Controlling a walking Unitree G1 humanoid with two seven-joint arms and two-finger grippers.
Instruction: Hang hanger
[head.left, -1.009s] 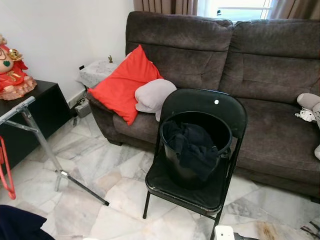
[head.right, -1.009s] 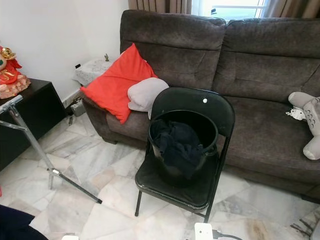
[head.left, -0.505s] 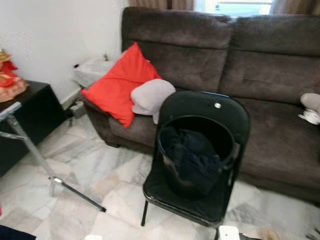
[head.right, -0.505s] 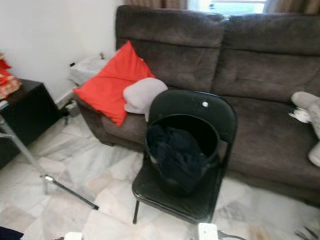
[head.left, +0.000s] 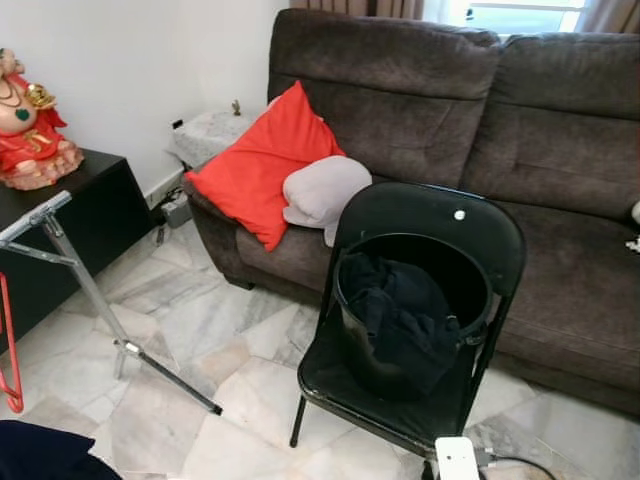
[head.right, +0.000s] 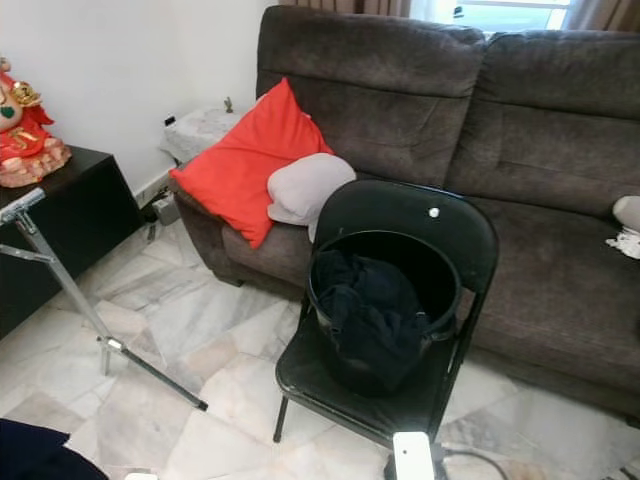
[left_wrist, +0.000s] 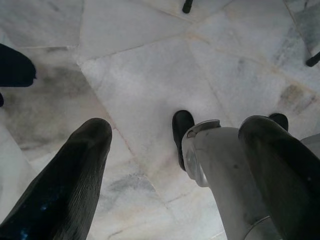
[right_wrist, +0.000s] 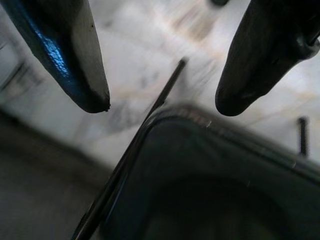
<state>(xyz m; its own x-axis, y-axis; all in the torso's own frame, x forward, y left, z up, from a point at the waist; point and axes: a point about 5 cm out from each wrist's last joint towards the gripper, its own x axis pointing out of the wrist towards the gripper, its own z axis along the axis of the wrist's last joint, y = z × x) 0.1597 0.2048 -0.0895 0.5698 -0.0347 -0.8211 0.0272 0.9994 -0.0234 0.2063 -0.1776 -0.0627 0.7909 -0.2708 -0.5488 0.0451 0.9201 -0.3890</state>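
Note:
A red hanger (head.left: 8, 350) shows as a thin strip at the far left edge, beside a silver metal rack (head.left: 75, 270) with a slanted leg on the marble floor. My left gripper (left_wrist: 175, 165) is open over bare floor tiles, nothing between its fingers; my own silver leg and black foot (left_wrist: 181, 127) lie below it. My right gripper (right_wrist: 162, 102) is also open and holds nothing. It hangs above a dark round-cornered edge (right_wrist: 210, 165) and a thin black rod (right_wrist: 150, 112).
A black folding chair (head.left: 430, 215) carries a black bucket (head.left: 470, 290) of dark clothes (head.left: 400, 315) before a brown sofa (head.left: 400, 90) with a red cushion (head.left: 265, 160). A black cabinet (head.left: 90, 220) with a figurine (head.left: 30, 125) stands left. A white box (head.left: 455, 460) with a cable is part of my own right arm.
The head camera has swung left, so the chair and sofa sit further right in the picture and the red hanger is back at the left edge. The things themselves have not moved.

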